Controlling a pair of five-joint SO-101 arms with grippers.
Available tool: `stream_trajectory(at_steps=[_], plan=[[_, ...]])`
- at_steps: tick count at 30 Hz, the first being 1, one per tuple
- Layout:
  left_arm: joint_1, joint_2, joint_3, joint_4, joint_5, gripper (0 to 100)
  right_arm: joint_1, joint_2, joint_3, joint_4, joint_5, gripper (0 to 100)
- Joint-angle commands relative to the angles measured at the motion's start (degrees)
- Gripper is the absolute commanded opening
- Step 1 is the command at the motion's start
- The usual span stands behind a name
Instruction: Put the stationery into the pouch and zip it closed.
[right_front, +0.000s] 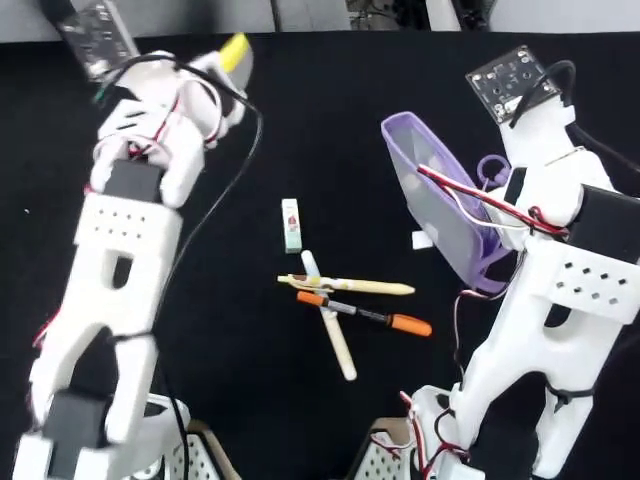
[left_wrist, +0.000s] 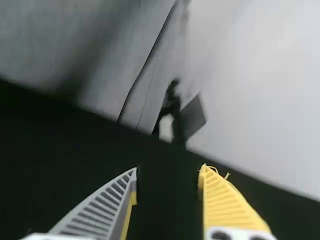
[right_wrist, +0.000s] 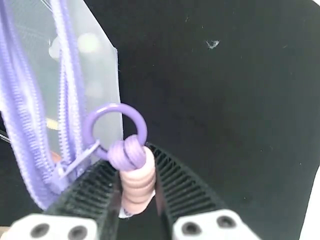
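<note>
Right gripper (right_wrist: 136, 162): closed narrowly on a pink-and-purple coiled pull (right_wrist: 135, 187), which is clamped between the two black ribbed fingers (right_wrist: 177, 185).
Purple ring (right_wrist: 115, 127): joined to the coiled pull and to the zip of the pouch.
Pouch (right_front: 440, 205): translucent purple, held on edge and tilted beside the right arm, toward the right edge of the tabletop (right_front: 300, 130); its purple-rimmed mouth is seen gaping.
Left gripper (left_wrist: 167, 195): moderately open, nothing between the grey and the yellow finger; it is placed near the far left corner of the tabletop, the yellow tip (right_front: 236, 52) being close to the far edge.
Stationery, all lying on the middle of the black tabletop, apart from the pouch:
- small white-and-green block (right_front: 291, 225), alone, farthest from the near edge;
- cream pen (right_front: 350, 286), lying crosswise;
- orange-and-black pen (right_front: 365, 314), just beside it on the near side;
- second cream pen (right_front: 338, 345), laid diagonally, crossing both.
</note>
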Motion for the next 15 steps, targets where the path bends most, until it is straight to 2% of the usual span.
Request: stream_trajectory(at_steps=[1,7,15], plan=[[-0.22,8.44,-2.07,0.97,-0.79,20,-0.35,-1.27,-0.31,0.35,-1.05,1.1],[0.48,24.70,-6.20,-0.18,-0.70,20,-0.26,-1.27,-0.31,0.62,-1.05,1.1],[10.33,34.90,-13.14,5.45,-0.35,20,-0.26,-1.27,-0.31,0.62,-1.05,1.1]])
